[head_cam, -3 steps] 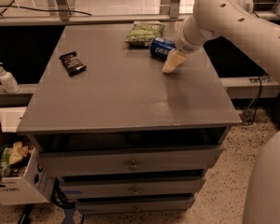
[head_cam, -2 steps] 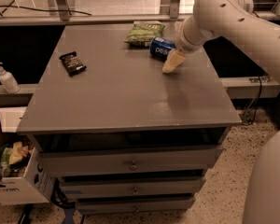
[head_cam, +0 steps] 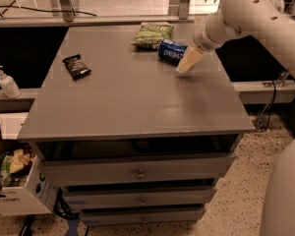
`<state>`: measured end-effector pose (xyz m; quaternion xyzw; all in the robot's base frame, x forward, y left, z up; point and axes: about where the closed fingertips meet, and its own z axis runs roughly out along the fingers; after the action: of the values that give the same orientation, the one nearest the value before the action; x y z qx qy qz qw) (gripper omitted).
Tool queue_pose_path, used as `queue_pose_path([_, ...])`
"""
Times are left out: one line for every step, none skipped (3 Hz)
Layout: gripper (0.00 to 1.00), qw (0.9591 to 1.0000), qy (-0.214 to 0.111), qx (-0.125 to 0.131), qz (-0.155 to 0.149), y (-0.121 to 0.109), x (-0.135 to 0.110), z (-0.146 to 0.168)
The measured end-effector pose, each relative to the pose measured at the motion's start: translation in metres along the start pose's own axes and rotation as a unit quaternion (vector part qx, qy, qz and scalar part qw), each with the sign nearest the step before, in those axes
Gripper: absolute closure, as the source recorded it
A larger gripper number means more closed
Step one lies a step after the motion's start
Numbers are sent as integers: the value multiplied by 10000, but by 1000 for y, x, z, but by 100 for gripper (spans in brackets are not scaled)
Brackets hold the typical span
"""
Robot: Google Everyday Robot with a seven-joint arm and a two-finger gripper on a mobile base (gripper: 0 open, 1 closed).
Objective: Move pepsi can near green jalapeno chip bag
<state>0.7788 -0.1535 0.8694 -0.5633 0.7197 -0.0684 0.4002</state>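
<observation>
A box point(head_cam: 19, 200) cut off by the left edge holds clutter too dim to name, a black packet point(head_cam: 76, 66) lies on the table point(head_cam: 137, 107), then the bag point(head_cam: 152, 35) with the can point(head_cam: 171, 50) on its side just beside it (the gripper point(head_cam: 189, 60), wide open, is at the can's right end).

Can point(head_cam: 173, 51): blue, white "pepsi" lettering, lying on its side at the far right of the table point(head_cam: 132, 107). One end points left toward the bag, the other toward the gripper.
Bag point(head_cam: 152, 35): light green, crinkly, puffy, lying flat near the table's far edge, just behind and left of the can. Can't tell whether they touch.
Gripper point(head_cam: 188, 62): right beside the can's right end, low over the table.
</observation>
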Motion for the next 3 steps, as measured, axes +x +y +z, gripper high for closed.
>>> queue_pose_path([0,10000,8,-9,-5,1,1,1])
queue_pose_path([0,9999,-127,-114,19,9,5,-10])
queue_pose_path([0,9994,-265,-195,78,19,19,-32])
